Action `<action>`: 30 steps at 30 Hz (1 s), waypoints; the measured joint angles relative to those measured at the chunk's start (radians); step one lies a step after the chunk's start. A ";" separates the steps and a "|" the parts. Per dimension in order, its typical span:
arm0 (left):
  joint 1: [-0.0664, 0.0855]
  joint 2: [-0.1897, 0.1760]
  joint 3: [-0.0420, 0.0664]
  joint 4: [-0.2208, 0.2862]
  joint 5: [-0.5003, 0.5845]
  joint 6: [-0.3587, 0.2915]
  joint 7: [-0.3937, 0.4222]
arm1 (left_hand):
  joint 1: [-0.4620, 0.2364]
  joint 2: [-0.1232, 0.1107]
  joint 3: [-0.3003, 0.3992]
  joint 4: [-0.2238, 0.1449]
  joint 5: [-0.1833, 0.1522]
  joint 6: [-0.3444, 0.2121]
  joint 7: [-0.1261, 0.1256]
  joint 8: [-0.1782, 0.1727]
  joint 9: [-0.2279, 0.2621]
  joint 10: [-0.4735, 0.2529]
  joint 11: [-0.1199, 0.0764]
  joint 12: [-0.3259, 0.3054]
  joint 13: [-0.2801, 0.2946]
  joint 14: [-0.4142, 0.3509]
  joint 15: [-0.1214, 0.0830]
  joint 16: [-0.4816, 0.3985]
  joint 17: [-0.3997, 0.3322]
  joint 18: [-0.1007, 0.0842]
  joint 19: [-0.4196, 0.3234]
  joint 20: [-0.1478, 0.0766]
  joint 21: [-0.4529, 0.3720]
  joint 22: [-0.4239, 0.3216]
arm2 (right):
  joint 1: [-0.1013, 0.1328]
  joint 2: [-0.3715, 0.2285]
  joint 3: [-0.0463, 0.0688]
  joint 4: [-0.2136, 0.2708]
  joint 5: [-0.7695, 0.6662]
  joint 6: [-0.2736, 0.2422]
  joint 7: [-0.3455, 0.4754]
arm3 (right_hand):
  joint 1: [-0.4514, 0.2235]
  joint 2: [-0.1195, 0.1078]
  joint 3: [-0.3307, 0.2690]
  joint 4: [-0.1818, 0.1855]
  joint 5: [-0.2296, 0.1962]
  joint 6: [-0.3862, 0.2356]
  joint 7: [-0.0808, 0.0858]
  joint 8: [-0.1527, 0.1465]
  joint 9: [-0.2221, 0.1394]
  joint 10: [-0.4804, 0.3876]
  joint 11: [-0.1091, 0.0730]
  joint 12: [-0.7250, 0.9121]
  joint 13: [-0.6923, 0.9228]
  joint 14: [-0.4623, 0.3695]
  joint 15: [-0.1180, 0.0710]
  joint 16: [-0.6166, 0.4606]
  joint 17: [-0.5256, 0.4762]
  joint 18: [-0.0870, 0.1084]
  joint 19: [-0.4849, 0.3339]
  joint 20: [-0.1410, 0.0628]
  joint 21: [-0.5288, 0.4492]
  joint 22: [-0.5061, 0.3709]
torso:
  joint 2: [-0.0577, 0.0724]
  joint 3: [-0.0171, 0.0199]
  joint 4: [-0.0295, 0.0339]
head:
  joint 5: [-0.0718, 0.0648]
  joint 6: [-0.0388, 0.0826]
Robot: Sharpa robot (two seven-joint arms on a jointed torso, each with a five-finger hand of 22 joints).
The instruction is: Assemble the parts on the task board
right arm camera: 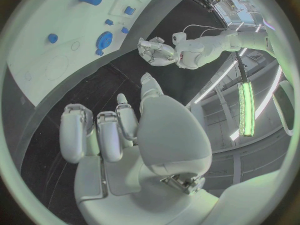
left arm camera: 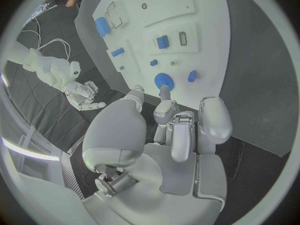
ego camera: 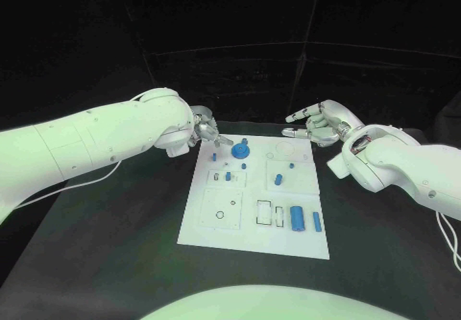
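The white task board (ego camera: pixel 288 240) lies in the middle of the black table. On its far part stand a round blue part (ego camera: pixel 240 152) and several small blue pieces, among them a peg (ego camera: pixel 213 158) and a block (ego camera: pixel 278 179). Two blue cylinders (ego camera: pixel 298 217) lie near its right edge. My left hand (ego camera: pixel 204 127) hovers just beyond the board's far left corner, fingers nearly closed, holding nothing. My right hand (ego camera: pixel 317 123) hangs beyond the far right corner, also empty. The left wrist view has the left hand (left arm camera: pixel 175 125) just short of the round blue part (left arm camera: pixel 164 80).
Bare black table surrounds the board on all sides. The board's near half carries a square plate with small holes (ego camera: pixel 221 210) and slotted recesses (ego camera: pixel 270 213). In the right wrist view the right hand (right arm camera: pixel 119 130) is off the board (right arm camera: pixel 37 60), facing the left hand (right arm camera: pixel 153 50).
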 measured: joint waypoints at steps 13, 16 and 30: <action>0.012 0.103 -0.023 -0.232 -0.008 0.123 0.000 | 0.023 0.024 -0.055 0.027 0.000 -0.002 0.007 -0.024 -0.040 -0.014 0.007 -0.010 -0.020 0.003 0.011 0.000 0.000 0.000 -0.005 0.010 -0.007 0.001 | 0.000 0.013 0.000 -0.006 0.001 0.003 0.000 | 0.000 0.000 0.000 0.000 0.000 0.000 0.000 0.000 0.000 0.000 0.000 0.000 0.000 0.000 0.000 0.000 0.000 0.000 0.000 0.000 0.000 0.000 | 0.005 -0.0013 -0.0048 | 0.007 0.009; 0.004 0.124 -0.030 -0.272 -0.017 0.139 0.000 | 0.023 0.023 -0.061 0.033 0.000 0.004 0.003 -0.024 -0.041 -0.014 0.007 -0.008 -0.018 0.003 0.011 0.000 0.000 0.000 -0.004 0.011 -0.007 0.003 | 0.000 0.014 0.000 -0.006 0.002 0.004 0.000 | 0.000 0.000 0.000 0.000 0.000 0.000 0.000 0.000 0.000 0.000 0.000 0.000 -0.001 0.000 0.000 0.000 0.000 0.000 0.000 0.000 0.000 -0.001 | 0.006 -0.0017 -0.0048 | 0.006 0.007; -0.018 0.172 -0.037 -0.356 -0.044 0.165 0.019 | 0.023 0.031 -0.090 0.039 0.000 0.022 -0.004 -0.016 -0.040 -0.014 0.007 -0.002 -0.012 0.003 0.010 0.000 0.000 0.000 -0.004 0.011 -0.003 0.010 | 0.000 0.018 0.000 -0.009 0.002 0.005 0.002 | 0.000 0.000 -0.003 -0.003 0.000 0.000 0.000 0.000 0.000 0.000 0.000 0.000 -0.002 0.000 0.000 -0.004 0.000 0.000 0.000 0.000 0.000 -0.002 | 0.005 -0.0007 -0.0048 | 0.006 0.002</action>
